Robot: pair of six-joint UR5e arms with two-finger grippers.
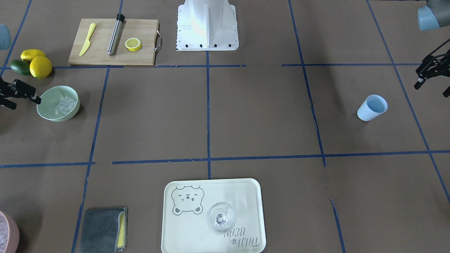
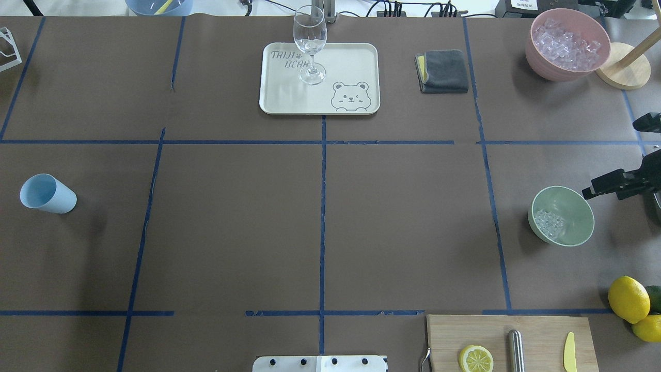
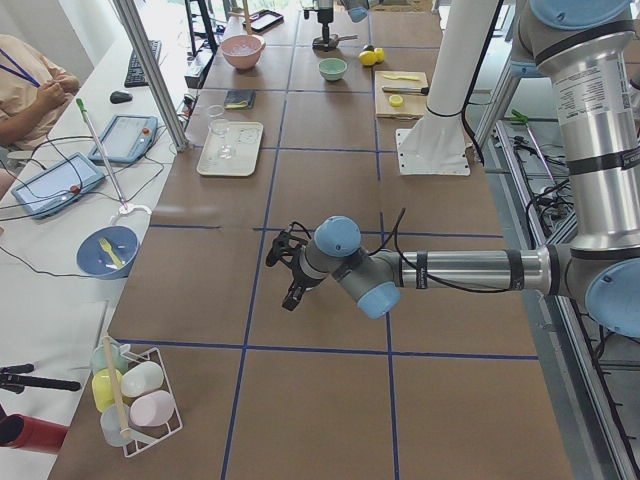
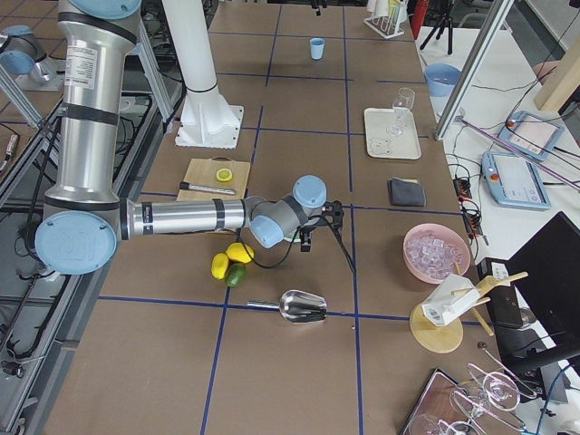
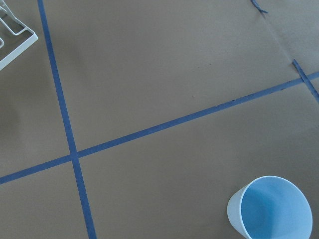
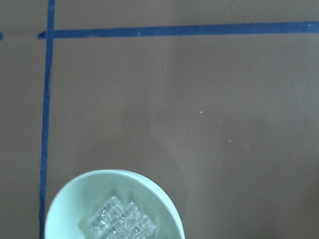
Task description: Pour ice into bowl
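Bowl: round pale mint-green plastic bowl [image 2: 573,206], small clear ice cubes [image 2: 548,223] clustered inside.
Right hand [image 1: 24,104]: wide, holding nothing, at the bowl's two o'clock seen from overhead.
Left hand [image 1: 431,89]: wide, holding nothing.

Right arm [image 4: 181,216] low over table [image 4: 272,362], its end effector [image 4: 319,222] past the lemons [image 4: 231,258], metal scoop [image 4: 299,306] nearby, pink bowl [image 4: 437,252] farther off.

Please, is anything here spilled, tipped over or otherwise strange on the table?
Nothing stands out. The ice cubes lie inside the mint-green bowl, with none visible on the brown paper around it. The wine glass stands upright on its tray.
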